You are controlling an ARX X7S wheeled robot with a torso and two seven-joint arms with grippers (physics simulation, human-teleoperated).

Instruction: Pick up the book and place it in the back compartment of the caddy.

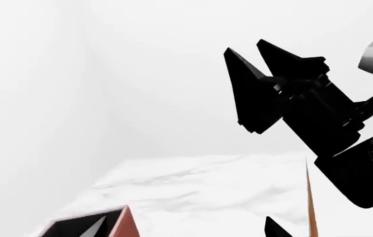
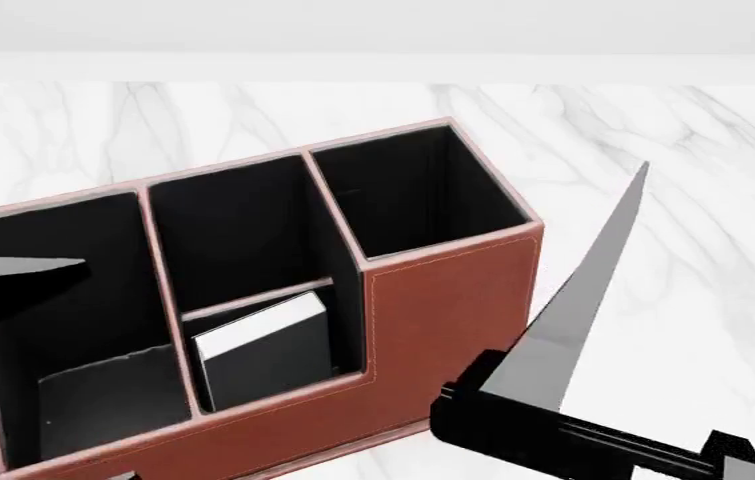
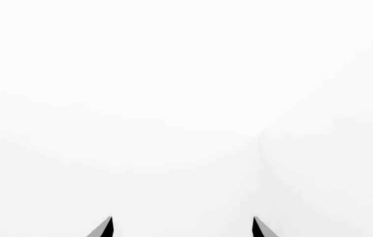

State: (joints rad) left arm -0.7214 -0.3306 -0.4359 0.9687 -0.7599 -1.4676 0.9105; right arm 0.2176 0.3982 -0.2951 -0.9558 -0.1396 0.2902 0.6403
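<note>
- Right gripper (image 3: 183, 229): fingers spread wide apart in its own wrist view, nothing between them, only blank white beyond. Shows up in the head view as a long grey finger raised beside the caddy's tall right wall, clear of the cells.
- Left gripper (image 2: 10, 282): just one dark finger poking in at the head view's left edge, over the left-hand cell. Can't tell how far open it is, or whether it has anything; nothing visibly held.
- Book (image 2: 264, 350): already down inside the caddy (image 2: 457, 320), standing tilted in the low middle cell nearest the robot, white page block up, black cover facing forward, leaning toward the divider behind it.
- Progress-wise: pick-up and drop look done, going by the free book and the empty right gripper. Seems to be the near cell rather than one of the two far ones though, so hard to call it finished if "back" means far from the robot. Could need a re-grab and a shift over the divider.
- Both far cells showing black lining only.
- Marble-look table (image 2: 697, 130) under it all.
- Labels, brands, writing: none readable anywhere, plain covers, plain leather-look walls with pale stitching.
</note>
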